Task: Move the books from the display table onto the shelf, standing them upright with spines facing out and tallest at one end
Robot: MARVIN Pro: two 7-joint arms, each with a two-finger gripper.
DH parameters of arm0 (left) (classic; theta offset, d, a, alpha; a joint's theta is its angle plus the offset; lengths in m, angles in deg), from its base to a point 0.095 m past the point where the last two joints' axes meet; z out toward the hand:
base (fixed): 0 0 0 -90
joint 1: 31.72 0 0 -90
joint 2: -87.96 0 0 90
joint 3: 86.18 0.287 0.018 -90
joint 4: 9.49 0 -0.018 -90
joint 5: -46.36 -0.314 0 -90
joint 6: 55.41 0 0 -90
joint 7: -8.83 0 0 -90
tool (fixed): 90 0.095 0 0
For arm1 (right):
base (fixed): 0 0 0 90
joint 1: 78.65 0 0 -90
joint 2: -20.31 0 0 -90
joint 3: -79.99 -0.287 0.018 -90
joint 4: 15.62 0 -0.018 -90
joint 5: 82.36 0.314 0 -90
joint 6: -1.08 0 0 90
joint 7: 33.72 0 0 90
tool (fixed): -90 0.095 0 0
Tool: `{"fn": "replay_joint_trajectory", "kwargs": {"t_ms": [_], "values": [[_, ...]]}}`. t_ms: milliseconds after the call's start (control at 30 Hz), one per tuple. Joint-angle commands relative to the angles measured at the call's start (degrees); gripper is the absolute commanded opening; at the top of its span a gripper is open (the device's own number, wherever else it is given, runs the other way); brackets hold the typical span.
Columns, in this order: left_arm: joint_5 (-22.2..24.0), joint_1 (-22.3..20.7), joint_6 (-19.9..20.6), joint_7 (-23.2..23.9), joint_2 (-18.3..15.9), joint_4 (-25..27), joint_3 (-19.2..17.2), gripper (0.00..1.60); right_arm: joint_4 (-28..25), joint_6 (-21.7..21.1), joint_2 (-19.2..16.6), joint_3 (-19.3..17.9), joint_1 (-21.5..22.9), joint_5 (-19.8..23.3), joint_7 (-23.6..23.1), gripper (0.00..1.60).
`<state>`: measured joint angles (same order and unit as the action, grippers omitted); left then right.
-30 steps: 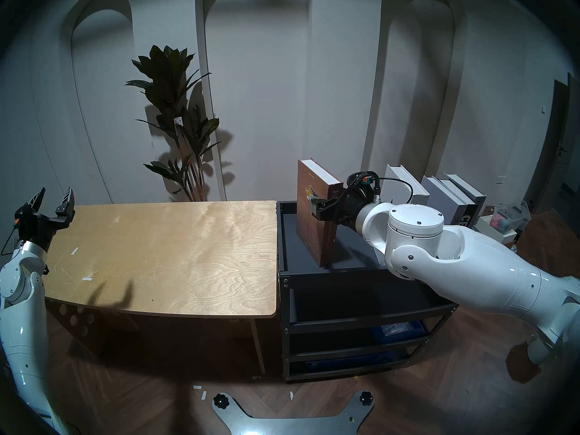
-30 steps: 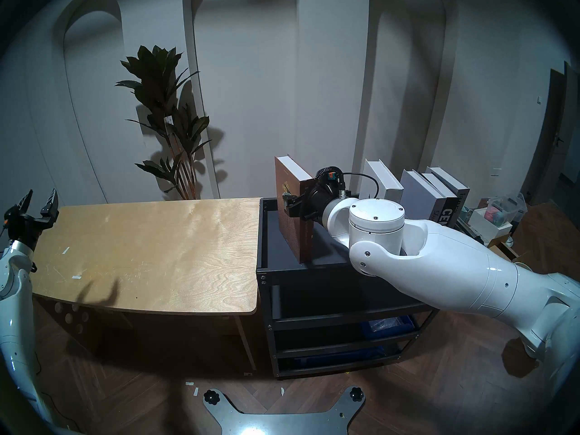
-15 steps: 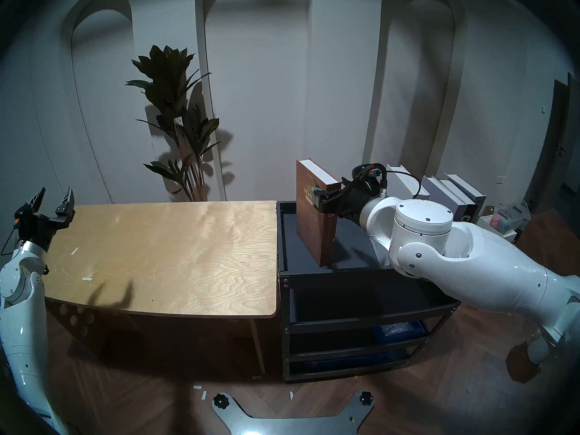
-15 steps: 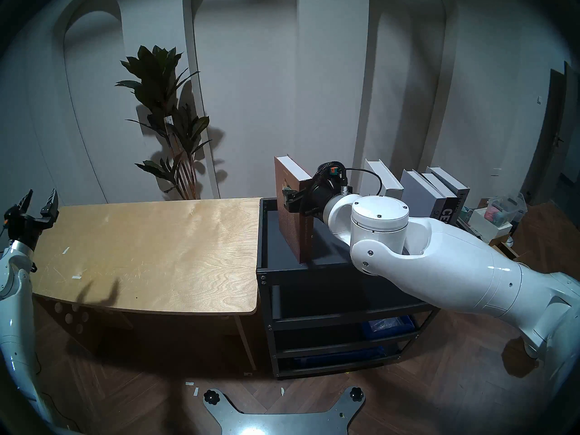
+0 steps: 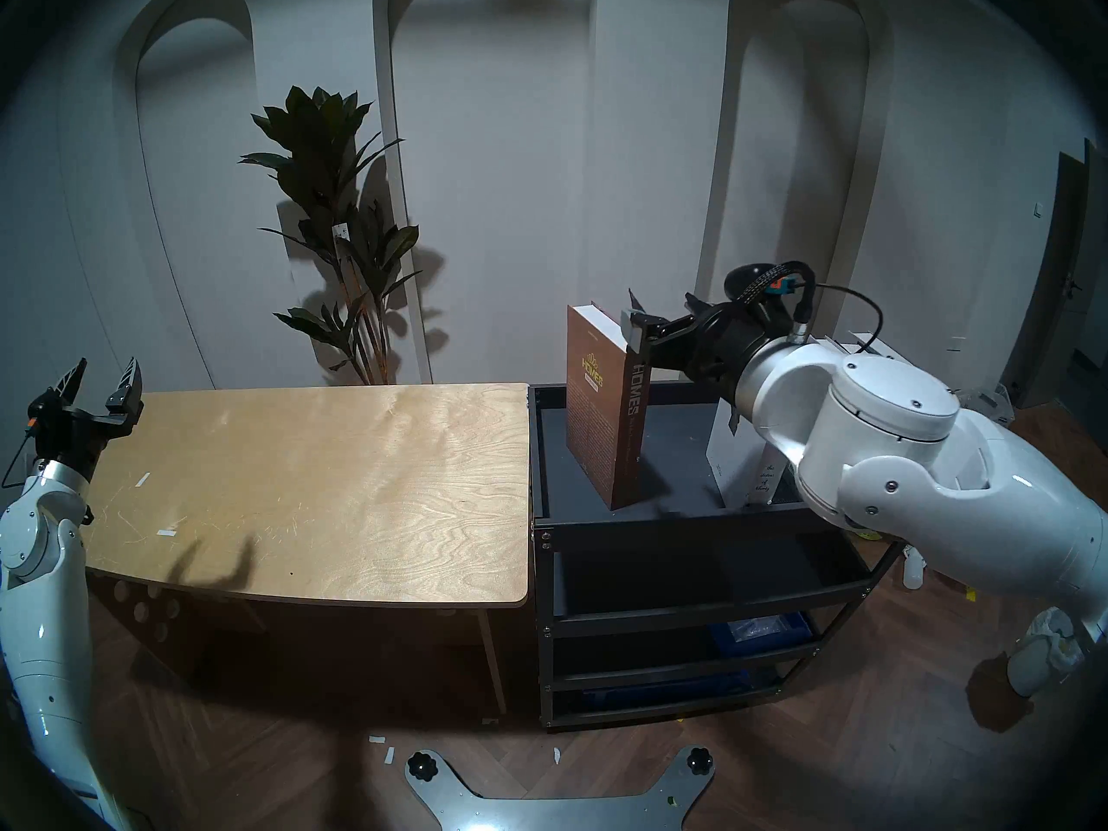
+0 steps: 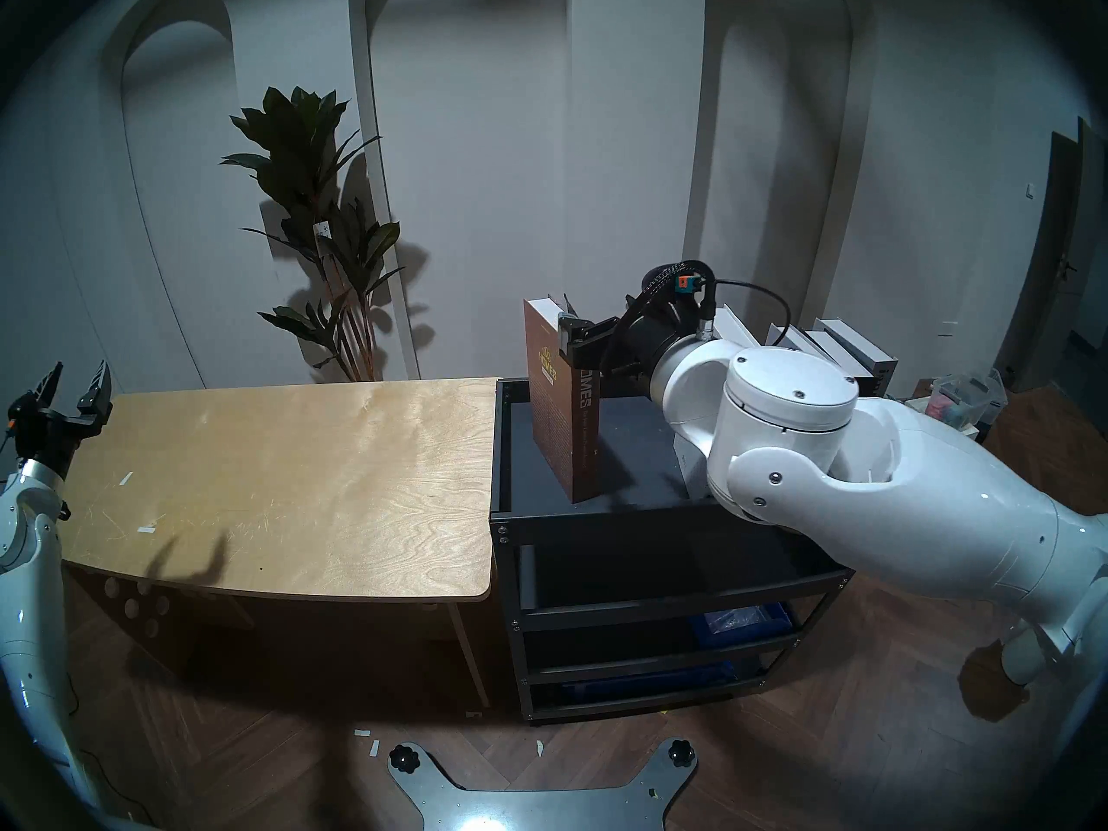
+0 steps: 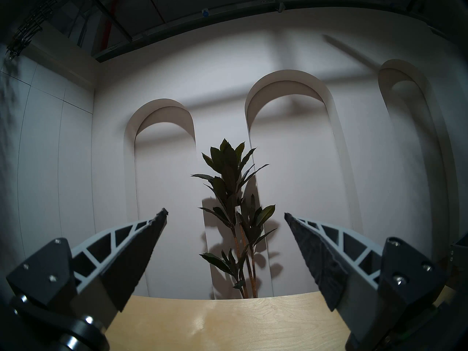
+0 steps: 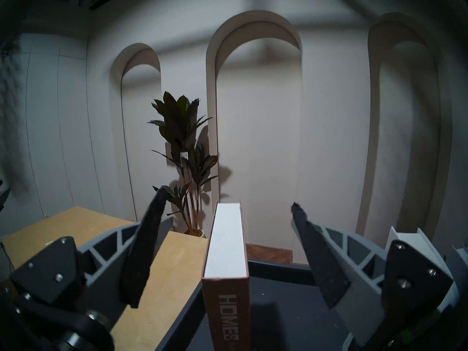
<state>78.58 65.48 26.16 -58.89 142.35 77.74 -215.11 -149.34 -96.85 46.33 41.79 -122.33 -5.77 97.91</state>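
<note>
Right gripper (image 8: 228,198) spread wide above the brown book (image 5: 605,416), touching nothing.

The book stands upright on the black cart's top tray (image 5: 677,452), left of the white book (image 5: 740,470), with bare tray between them; its spine reads "HOMES". The plywood table (image 5: 312,488) is just left of the cart. The left gripper (image 5: 102,380) hangs spread apart over the table's far left edge.
</note>
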Motion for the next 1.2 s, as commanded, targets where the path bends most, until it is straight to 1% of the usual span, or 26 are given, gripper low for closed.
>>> {"fn": "replay_joint_trajectory", "kwargs": {"t_ms": [0,100,133,167,200,233,300,367,433,567,800,1167], "values": [[0.1,-0.7,-0.4,0.0,-0.7,0.8,-0.5,1.6,-6.1,4.5,-6.6,-5.8,0.5,2.3,1.9,1.6],[0.1,-0.7,-0.4,0.0,-0.7,0.8,-0.5,1.6,-6.3,6.6,-8.5,-7.8,0.5,3.8,2.5,1.6],[0.1,-0.7,-0.4,0.0,-0.7,0.8,-0.5,1.6,-6.3,7.6,-9.7,-8.5,0.3,4.7,2.8,1.6],[0.1,-0.7,-0.4,0.0,-0.7,0.8,-0.5,1.6,-6.3,7.9,-9.4,-9.2,-0.1,4.8,3.6,1.6],[0.1,-0.7,-0.4,0.0,-0.7,0.8,-0.5,1.6,-6.3,8.9,-10.9,-9.5,-0.3,5.2,3.4,1.6],[0.1,-0.7,-0.4,0.0,-0.7,0.8,-0.5,1.6,-6.3,9.6,-11.5,-10.0,-0.7,6.1,3.7,1.6],[0.1,-0.7,-0.4,0.0,-0.7,0.8,-0.5,1.6,-6.3,10.3,-12.4,-10.4,-1.5,6.8,4.2,1.6],[0.1,-0.7,-0.3,0.0,-0.7,0.8,-0.5,1.6,-6.3,11.1,-14.2,-10.4,-2.4,7.5,4.7,1.6],[0.1,-0.7,-0.3,0.0,-0.7,0.8,-0.5,1.6,-6.3,11.8,-14.9,-10.4,-3.6,8.1,5.9,1.6],[0.1,-0.7,-0.3,0.0,-0.7,0.7,-0.4,1.6,-6.3,12.8,-16.2,-10.7,-4.9,8.0,8.4,1.6],[0.1,-0.6,-0.3,0.0,-0.6,0.7,-0.4,1.6,-6.3,15.2,-17.6,-12.2,-5.4,8.5,12.1,1.6],[0.0,-0.6,-0.2,0.0,-0.6,0.6,-0.4,1.6,-6.3,17.2,-18.9,-12.0,-7.0,8.0,13.9,1.6]]}}
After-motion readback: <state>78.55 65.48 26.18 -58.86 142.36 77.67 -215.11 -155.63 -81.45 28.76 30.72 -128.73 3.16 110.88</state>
